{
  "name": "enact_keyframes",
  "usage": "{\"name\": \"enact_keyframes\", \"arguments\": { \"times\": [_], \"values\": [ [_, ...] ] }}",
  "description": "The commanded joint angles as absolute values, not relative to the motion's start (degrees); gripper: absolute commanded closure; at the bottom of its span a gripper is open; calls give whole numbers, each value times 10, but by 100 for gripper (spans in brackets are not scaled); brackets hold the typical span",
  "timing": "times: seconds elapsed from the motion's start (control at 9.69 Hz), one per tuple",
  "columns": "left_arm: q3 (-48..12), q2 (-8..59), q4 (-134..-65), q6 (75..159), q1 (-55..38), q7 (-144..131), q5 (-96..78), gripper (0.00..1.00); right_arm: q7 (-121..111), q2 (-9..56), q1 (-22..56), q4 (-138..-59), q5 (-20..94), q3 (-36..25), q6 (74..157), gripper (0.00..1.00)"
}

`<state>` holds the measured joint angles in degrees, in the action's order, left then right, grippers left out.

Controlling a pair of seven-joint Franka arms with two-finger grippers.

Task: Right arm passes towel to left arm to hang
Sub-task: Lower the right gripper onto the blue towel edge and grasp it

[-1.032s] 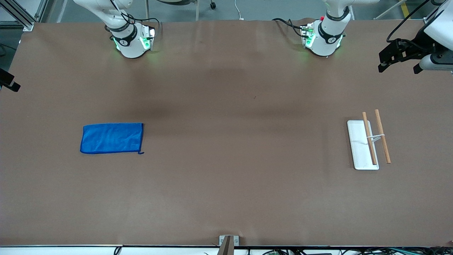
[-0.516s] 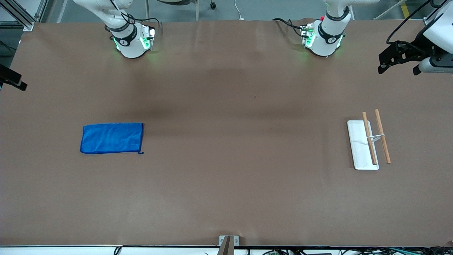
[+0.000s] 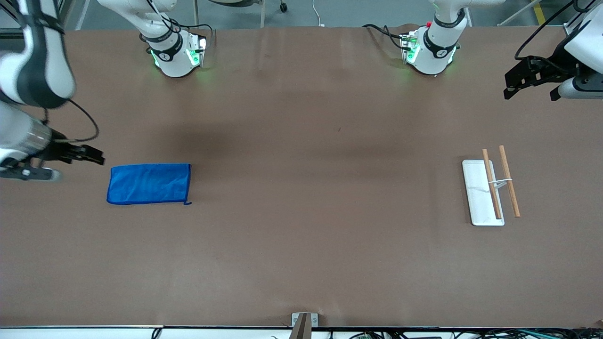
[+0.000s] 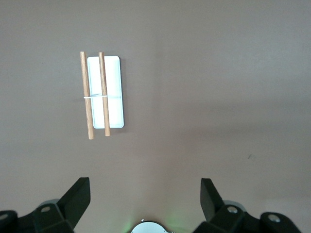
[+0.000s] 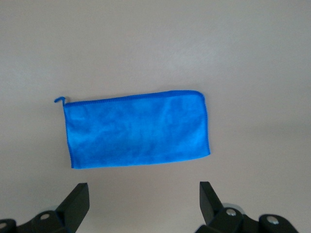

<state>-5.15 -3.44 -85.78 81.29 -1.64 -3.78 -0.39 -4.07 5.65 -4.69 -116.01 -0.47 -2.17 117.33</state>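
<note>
The blue towel (image 3: 149,183) lies flat and folded on the brown table toward the right arm's end, its small loop at one corner (image 3: 188,203). It also shows in the right wrist view (image 5: 137,128). My right gripper (image 3: 96,157) is open and empty, up in the air beside the towel's outer short edge; its jaws stand wide apart (image 5: 143,204). My left gripper (image 3: 509,84) is open and empty, high over the left arm's end of the table; its jaws stand wide (image 4: 145,199). The rack (image 3: 492,185) lies below it.
The rack has a white base (image 3: 476,193) with two wooden bars (image 3: 509,181); it also shows in the left wrist view (image 4: 102,97). The two arm bases (image 3: 175,54) (image 3: 429,49) stand along the table's back edge. A metal bracket (image 3: 304,321) sits at the front edge.
My right arm has swung in from the table's end and its gripper now hangs beside the towel. The left gripper has barely moved. The towel and rack have not moved.
</note>
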Motion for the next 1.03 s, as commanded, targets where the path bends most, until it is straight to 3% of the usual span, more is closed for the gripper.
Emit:
{"name": "enact_keyframes", "arguments": {
  "times": [0.0, 0.21, 0.93],
  "values": [
    [-54, -28, -871, 816, -14, -41, 0, 0, -47, 84, -38, -1231, -11, -21, 1280, 0],
    [-54, -24, -870, 816, -14, -36, -1, 0, -47, 123, -33, -1288, -11, -21, 1402, 0],
    [-46, -24, -871, 817, -13, -31, -4, 0, -47, 235, -28, -1315, -11, -21, 1556, 6]
  ]
}}
